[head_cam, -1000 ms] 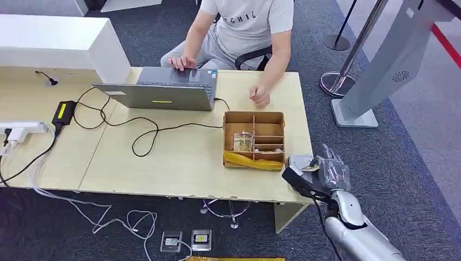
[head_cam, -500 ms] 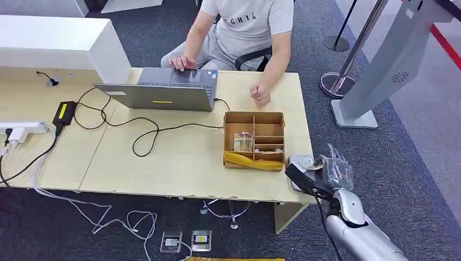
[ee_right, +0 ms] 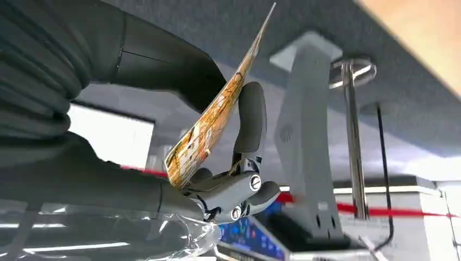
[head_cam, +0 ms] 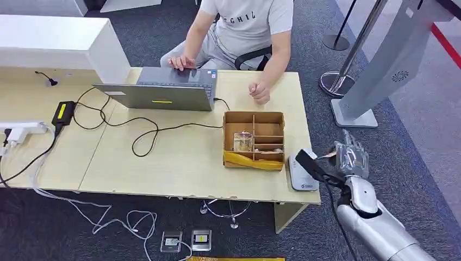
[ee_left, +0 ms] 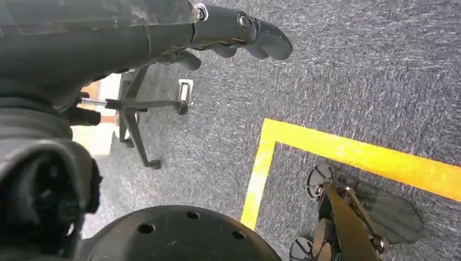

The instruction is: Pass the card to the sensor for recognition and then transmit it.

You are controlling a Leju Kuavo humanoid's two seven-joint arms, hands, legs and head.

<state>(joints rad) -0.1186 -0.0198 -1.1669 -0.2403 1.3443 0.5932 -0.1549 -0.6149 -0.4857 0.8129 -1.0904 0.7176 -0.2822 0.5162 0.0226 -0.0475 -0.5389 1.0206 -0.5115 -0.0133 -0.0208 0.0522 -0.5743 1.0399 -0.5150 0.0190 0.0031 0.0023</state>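
My right robot hand (head_cam: 350,159) pinches the card (ee_right: 217,109) between thumb and fingers, beside the sensor (head_cam: 301,173) on the surface's (head_cam: 179,163) corner. My left robot hand (ee_left: 228,32) hangs released above the floor.

Right hand (head_cam: 350,159) off table's right edge, open carpet around. Left of the hand: card reader (head_cam: 300,173), cardboard box (head_cam: 254,140). Far right: grey kiosk (head_cam: 380,70), stanchion (head_cam: 348,60).

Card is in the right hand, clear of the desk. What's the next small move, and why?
Probably carry the card onward to whoever receives it: the right hand pinches it beyond the desk edge, off the white sensor.
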